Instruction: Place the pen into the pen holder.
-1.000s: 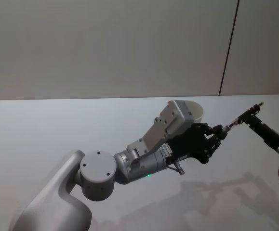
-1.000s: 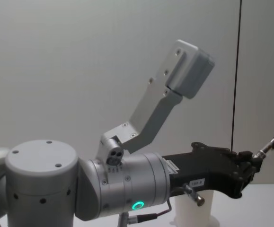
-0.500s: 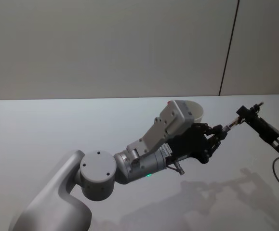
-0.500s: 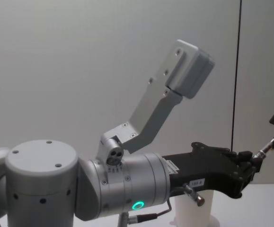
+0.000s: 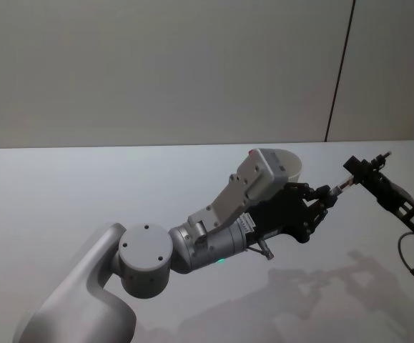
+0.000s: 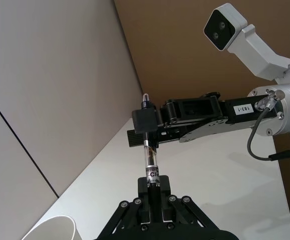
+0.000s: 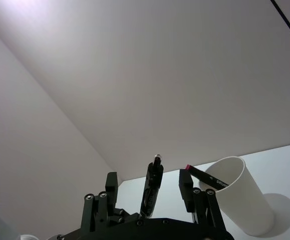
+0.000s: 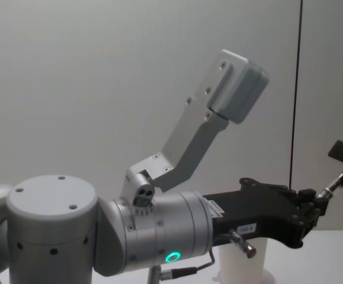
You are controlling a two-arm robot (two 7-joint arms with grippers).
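The pen, a slim dark stick, is held in the air between the two arms. My left gripper is shut on its lower end, seen in the head view as the left gripper just right of the pen holder, a white tapered cup. My right gripper stands open around the pen's upper part, with a gap on each side. In the chest view the pen slants up from the left gripper toward the right edge.
A second black pen with a red end leans inside the white cup. The white table spreads out to the left. My left forearm crosses the middle, and its wrist camera stands high in the chest view.
The right gripper's fingers have drawn closer together around the pen, one finger moving left in the head and chest views. The left gripper and the pen have stayed in place.
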